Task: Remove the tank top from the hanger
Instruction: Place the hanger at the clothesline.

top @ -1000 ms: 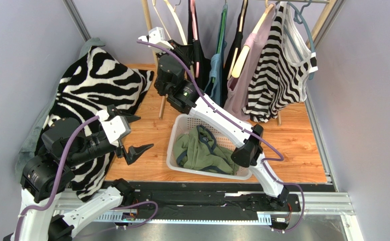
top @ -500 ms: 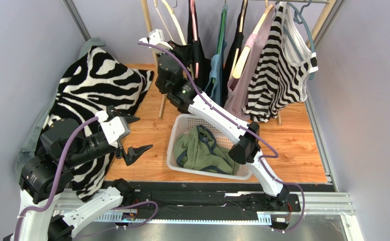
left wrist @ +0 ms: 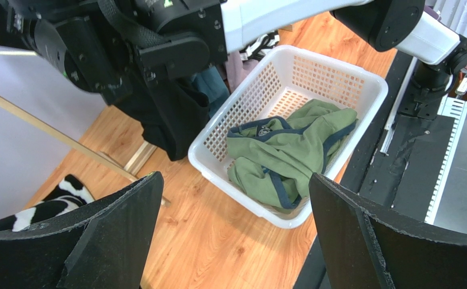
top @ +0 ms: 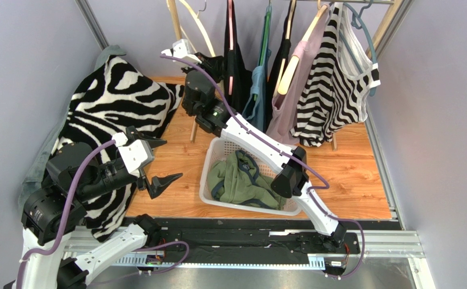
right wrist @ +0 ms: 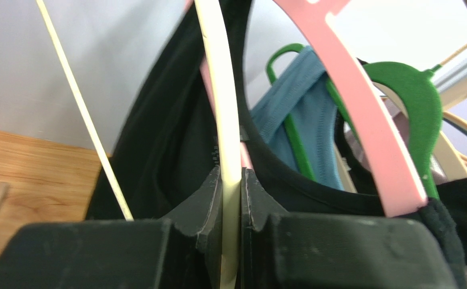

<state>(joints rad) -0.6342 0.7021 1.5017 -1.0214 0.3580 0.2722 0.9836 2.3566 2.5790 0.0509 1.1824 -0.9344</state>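
The right hand (right wrist: 231, 180) is clamped together on the lower arm of a cream hanger (right wrist: 221, 90), which is gripped upright between the pads. Just behind it, the black tank top (right wrist: 163, 138) is hung on a pink hanger (right wrist: 362, 120) among other garments along the table's (top: 350, 174) far edge, left of centre. Its long axis is vertical, with the straps up and the hem pointed down at the table. The left hand (left wrist: 235, 176) is held with its fingers wide apart and nothing between them, over the near left part of the table. A white basket (left wrist: 362, 81) holding a green garment (left wrist: 290, 150) is set at the near edge.
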